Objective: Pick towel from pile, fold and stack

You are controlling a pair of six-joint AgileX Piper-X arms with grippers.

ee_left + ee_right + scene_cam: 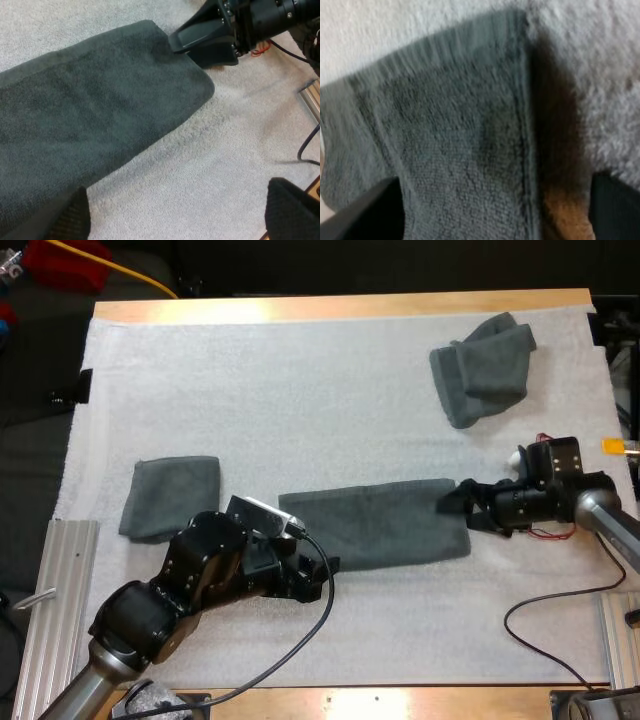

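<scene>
1. Towel [372,525], the flat strip: it lies stretched out on the mat [300,370] between the two claws, with one short end at each.
2. Left claw [318,578]: its fingers stand wide apart and grip nothing. One hangs over the strip's nearest end, the other over bare mat.
3. Right claw [452,502]: it is spread wide too and empty. It straddles the strip's opposite end, and the hemmed edge runs beneath the gap.
4. Handling, by my judgement: the towel is soft, light and limp. It will sag when lifted and may drag on the fleecy mat. Pinch it at the corners of a short end, not mid-cloth.
5. Beyond the left claw, away from the strip, a folded towel [170,497] lies flat and apart.
6. Far past the right claw, a crumpled towel [485,365] sits well apart.
</scene>
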